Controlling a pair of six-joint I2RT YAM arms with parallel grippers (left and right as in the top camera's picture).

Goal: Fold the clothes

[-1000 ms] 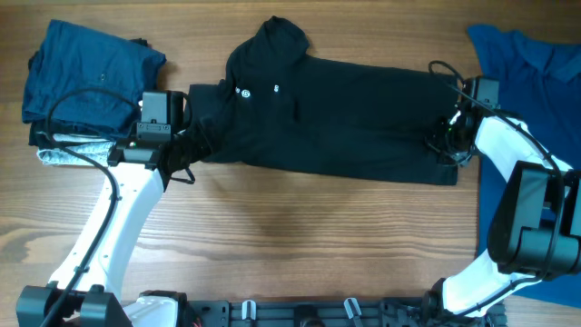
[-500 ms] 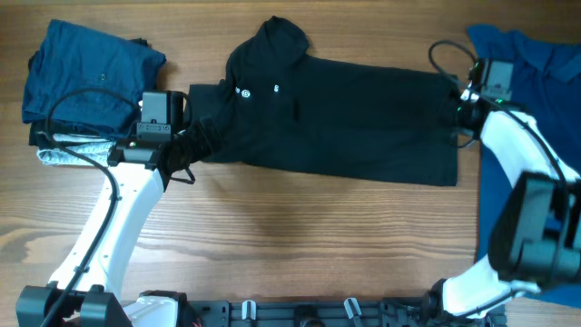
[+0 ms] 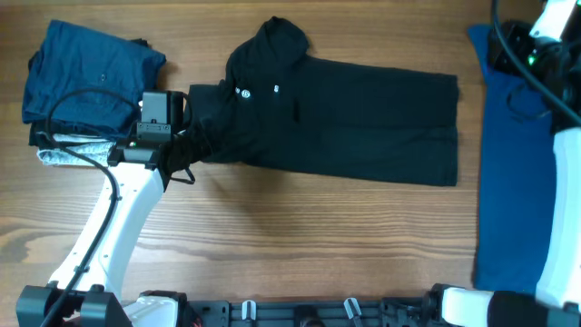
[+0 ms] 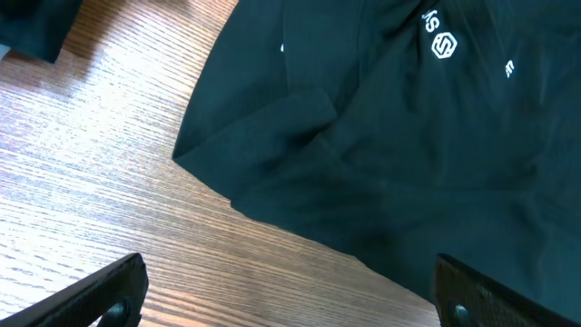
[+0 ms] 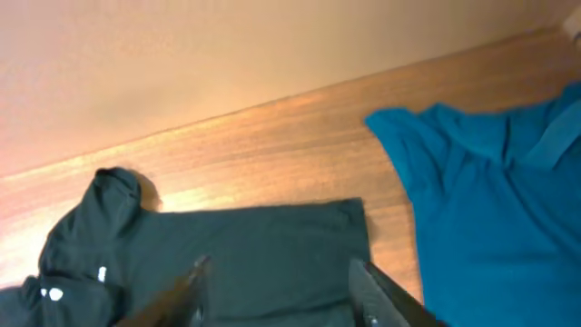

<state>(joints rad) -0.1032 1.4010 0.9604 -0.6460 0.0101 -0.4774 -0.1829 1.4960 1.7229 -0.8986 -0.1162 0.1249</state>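
A black collared shirt point(image 3: 345, 118) lies flat across the table, collar to the upper left, with its white logo point(image 3: 245, 92) near the left end. My left gripper point(image 3: 189, 143) is low at the shirt's left sleeve. In the left wrist view it point(image 4: 290, 304) is open over bare wood, with the sleeve point(image 4: 272, 136) just ahead. My right gripper point(image 3: 510, 47) is raised at the far right. In the right wrist view it point(image 5: 283, 292) is open and empty, high above the shirt's hem end point(image 5: 272, 245). A bright blue shirt point(image 3: 517, 154) lies spread at the right edge.
A folded stack of dark blue clothes point(image 3: 91, 77) sits at the back left with a grey piece point(image 3: 64, 156) under its front edge. Bare wooden table point(image 3: 300, 236) runs along the front. The blue shirt also shows in the right wrist view point(image 5: 490, 200).
My right gripper has left the black shirt's hem and risen up and to the right, over the blue shirt. The hem now lies flat. My left arm has not moved.
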